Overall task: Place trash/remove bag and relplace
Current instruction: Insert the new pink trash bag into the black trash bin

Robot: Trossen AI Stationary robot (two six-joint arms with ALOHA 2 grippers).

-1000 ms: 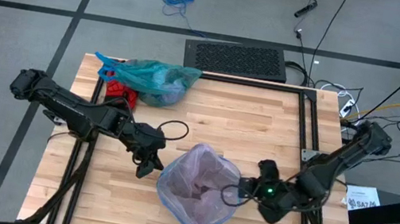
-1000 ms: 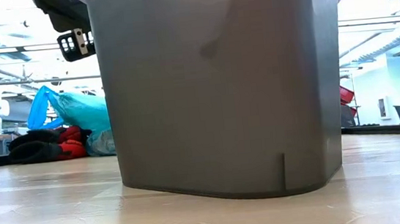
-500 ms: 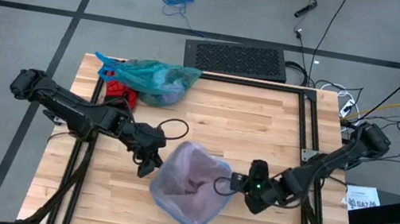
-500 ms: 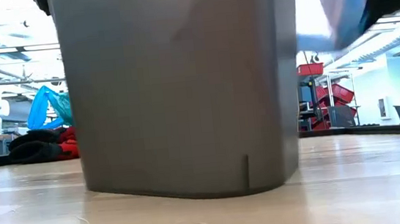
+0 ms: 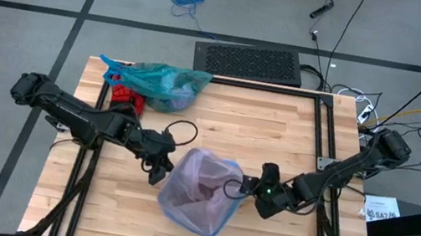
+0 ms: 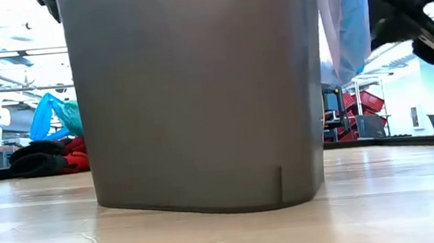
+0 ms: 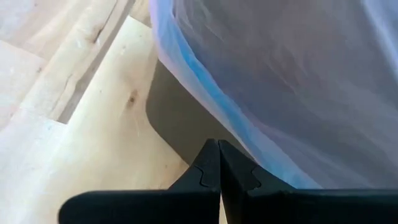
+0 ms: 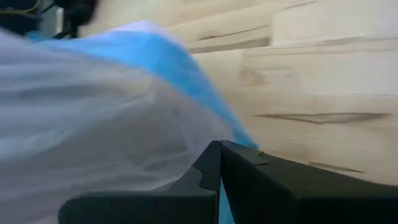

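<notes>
Now we see the teal-green bag (image 5: 161, 83) unmoved at the surface's (image 5: 278, 120) far left corner. The left gripper (image 5: 158, 169), fingers together, stays beside the pink liner (image 5: 201, 188). The right gripper (image 5: 246, 188), fingers clamped on that liner's blue edge, has shifted slightly leftward, tightening it over the grey bin (image 6: 195, 100).

I am looking at a pale pink liner (image 5: 201, 186) with a blue edge lining a grey bin (image 6: 195, 100), a teal-green bag (image 5: 161, 81) beyond, on my light wooden table (image 5: 276, 128)
</notes>
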